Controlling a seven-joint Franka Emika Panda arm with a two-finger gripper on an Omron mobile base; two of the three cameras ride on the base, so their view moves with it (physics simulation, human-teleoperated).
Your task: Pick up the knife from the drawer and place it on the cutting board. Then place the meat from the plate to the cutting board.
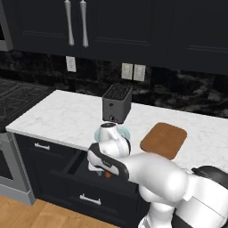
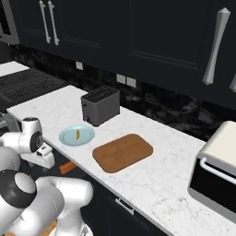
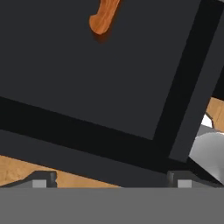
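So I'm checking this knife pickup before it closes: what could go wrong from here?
The knife handle sits at the hand view's edge, well off the open pincer, so closing now would likely grab nothing. The pincer hangs near the drawer wall; descending off-centre could strike it. The meat is similarly orange and could be confused with the knife.

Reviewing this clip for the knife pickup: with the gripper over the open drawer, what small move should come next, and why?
Probably shift the open gripper toward the knife before descending. In the hand view only its orange handle end shows, at the top edge on the floor of the drawer, well off from the fingertips. The cutting board is bare and the meat sits on the plate.
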